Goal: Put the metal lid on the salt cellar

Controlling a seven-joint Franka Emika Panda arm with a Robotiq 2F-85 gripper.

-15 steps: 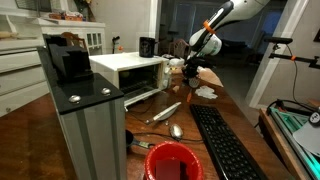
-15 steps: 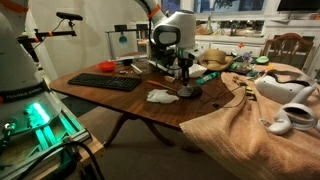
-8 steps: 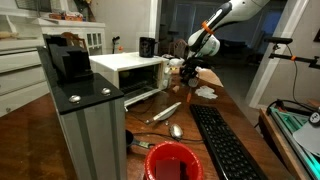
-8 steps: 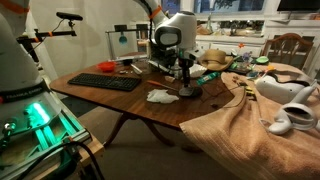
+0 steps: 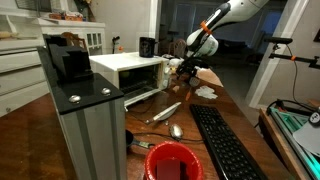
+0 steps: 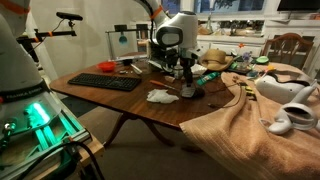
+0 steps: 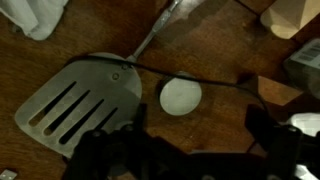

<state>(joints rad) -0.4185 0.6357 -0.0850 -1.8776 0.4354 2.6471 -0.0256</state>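
Observation:
From above, in the wrist view, the metal lid point(image 7: 181, 96) is a pale round disc on the brown table; it seems to sit on top of the salt cellar, whose body is hidden under it. My gripper point(image 7: 197, 124) is open, its dark fingers point(image 7: 258, 125) spread either side just below the lid, holding nothing. In an exterior view the gripper point(image 6: 185, 74) hangs straight over the small salt cellar point(image 6: 187, 91). The gripper point(image 5: 189, 70) also shows at the far end of the table.
A slotted metal spatula point(image 7: 80, 100) lies just left of the lid, with a thin black cable point(image 7: 220, 86) crossing beside it. Nearby are a white cloth point(image 6: 160, 96), a keyboard point(image 6: 105, 82), a white oven point(image 5: 130, 72) and a red cup point(image 5: 172, 162).
The jaws have gone from shut to wide open. The arm has barely moved, rising slightly.

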